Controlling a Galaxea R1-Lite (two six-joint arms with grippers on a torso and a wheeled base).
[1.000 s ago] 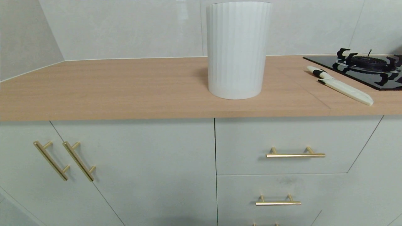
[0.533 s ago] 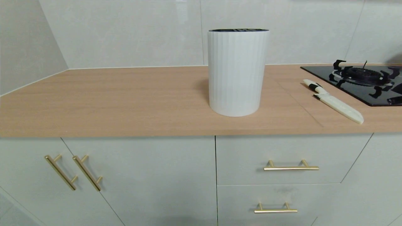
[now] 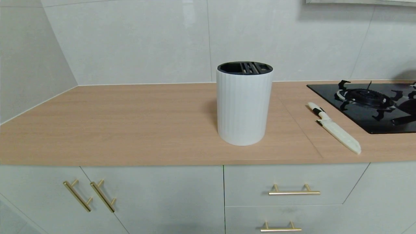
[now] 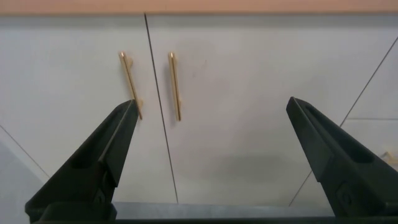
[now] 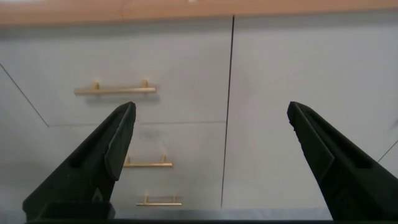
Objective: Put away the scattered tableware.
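Pale wall tiles rise behind a wooden countertop. On it a white ribbed holder stands upright, its black slotted top uncovered. To the right of the holder and well apart from it, the knife lies flat on the wood. Its cream blade points toward the counter's front edge and away from the holder, and its black-banded handle points toward the wall. Farther right of the holder than the knife is a black gas hob, near the knife but not touching it.

Below the holder and to its left are cabinet doors with two slanting brass handles. Below it and to the right are drawer fronts with brass pulls.

The left gripper hangs lower than the holder, facing the cabinet doors, its jaws spread wide with nothing between them. The right gripper, also lower than the holder, faces the drawer fronts, likewise spread wide and empty.
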